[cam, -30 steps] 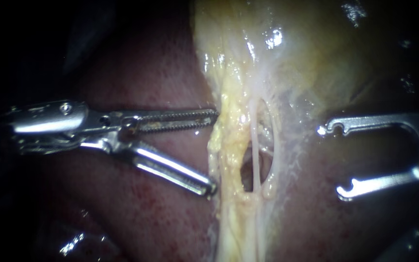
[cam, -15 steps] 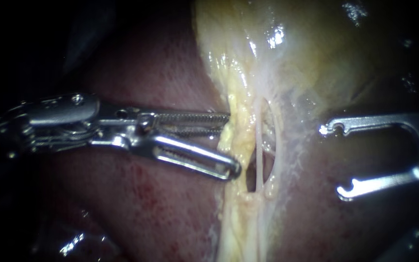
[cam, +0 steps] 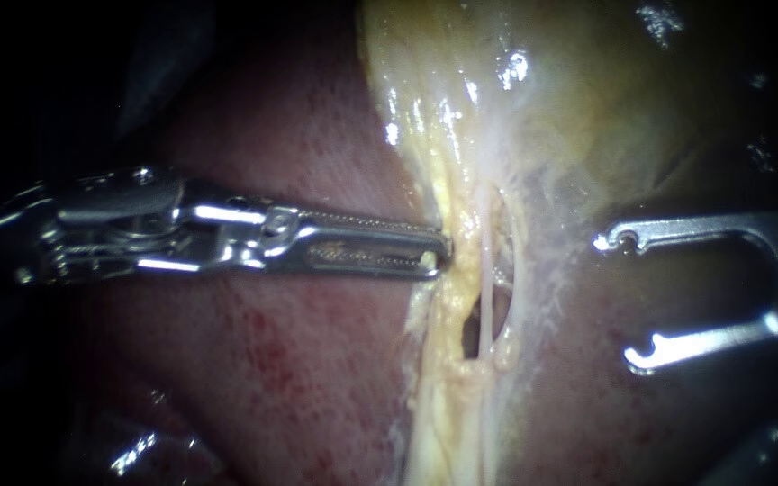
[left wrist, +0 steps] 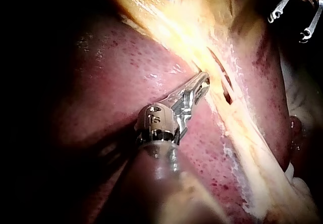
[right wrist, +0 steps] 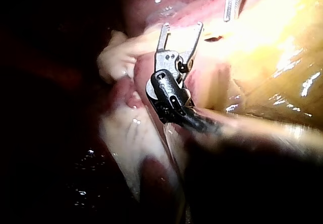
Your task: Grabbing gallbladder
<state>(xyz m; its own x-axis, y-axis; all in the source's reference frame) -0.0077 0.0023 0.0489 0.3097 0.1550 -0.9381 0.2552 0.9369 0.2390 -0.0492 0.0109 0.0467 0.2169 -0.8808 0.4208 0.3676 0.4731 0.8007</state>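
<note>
The mottled dark red liver [cam: 254, 360] underlies everything. The glistening yellow gallbladder [cam: 578, 99] sits above centre and tapers into a pale yellow fatty band [cam: 434, 405] that runs downward. The silver left instrument [cam: 438, 254] has its jaws pressed together on that band's edge, probably to tension it. The silver right instrument [cam: 619, 301] hangs with its jaws spread and empty, across the band, beyond 2 thin whitish tubes [cam: 490, 279].

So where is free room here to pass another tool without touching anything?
Bare liver lies below the left tool, and more above it. A narrower patch sits between the yellow strip and the open right tool. Crowded: the strands at the left tool's tip.
</note>
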